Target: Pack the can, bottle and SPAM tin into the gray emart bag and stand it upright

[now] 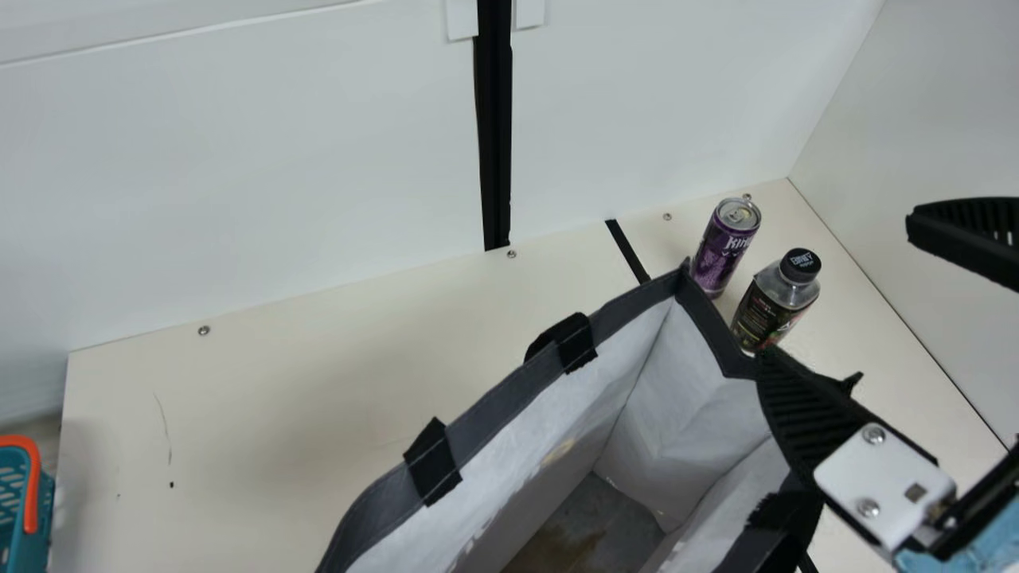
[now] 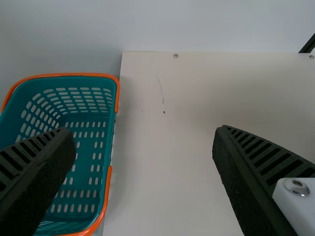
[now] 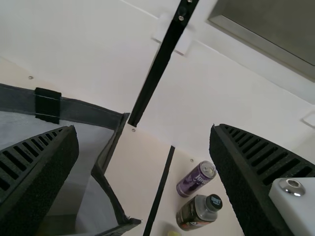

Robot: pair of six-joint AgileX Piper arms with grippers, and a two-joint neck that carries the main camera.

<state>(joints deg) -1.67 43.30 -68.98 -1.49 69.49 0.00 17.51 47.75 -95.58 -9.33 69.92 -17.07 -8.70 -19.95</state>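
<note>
The gray bag (image 1: 509, 406) stands with its mouth open in the main view; the right wrist view shows part of it (image 3: 93, 110). Behind its far right corner, the purple can (image 1: 723, 251) and black-capped bottle (image 1: 776, 302) stand upright side by side, also in the right wrist view as can (image 3: 196, 179) and bottle (image 3: 198, 212). My right gripper (image 1: 837, 293) is open above the table's right side, one finger over the bag's right rim; its wrist view shows the gripper (image 3: 143, 132) holding nothing. My left gripper (image 2: 143, 135) is open with nothing between its fingers.
A teal basket (image 2: 112, 147) with orange handles is beside the table's left edge, its corner (image 1: 40, 509) also in the main view. White walls rise behind and right. A small yellow thing (image 3: 173, 233) is partly cut off below the bottle in the right wrist view.
</note>
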